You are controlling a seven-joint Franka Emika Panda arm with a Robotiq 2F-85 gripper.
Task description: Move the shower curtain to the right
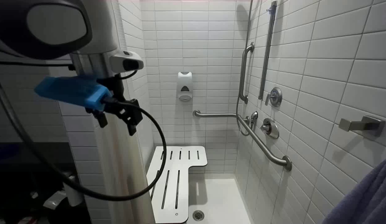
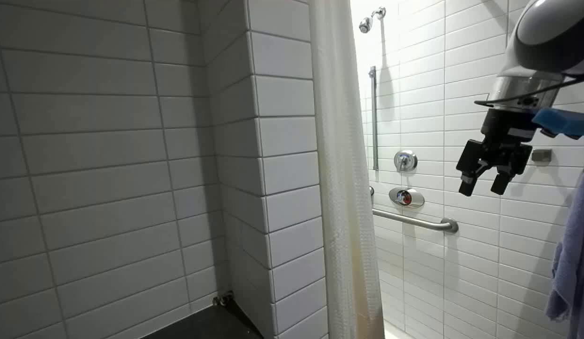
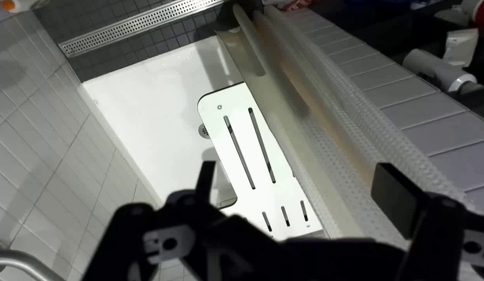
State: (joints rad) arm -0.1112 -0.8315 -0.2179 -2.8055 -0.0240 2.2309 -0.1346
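Note:
The shower curtain (image 1: pixel 118 169) hangs gathered in soft vertical folds at the left side of the shower opening, beside the tiled wall end. It is a tall cream sheet (image 2: pixel 344 165) in both exterior views. In the wrist view the curtain (image 3: pixel 328 164) runs diagonally on the right, its lower part far below the jaws. My black gripper (image 1: pixel 117 126) points down in front of the curtain in an exterior view. In an exterior view the gripper (image 2: pixel 483 186) stands well right of the curtain, apart from it. The wrist view shows the jaws (image 3: pixel 300 181) wide open, holding nothing.
A white slatted seat (image 1: pixel 171 186) stands behind the curtain. Steel grab bars (image 1: pixel 264 146) and shower valves (image 1: pixel 270 128) line the right wall. A purple towel (image 2: pixel 572 263) hangs at the right. A black cable (image 1: pixel 102 196) loops below the gripper. A tiled wall end (image 2: pixel 292 188) adjoins the curtain.

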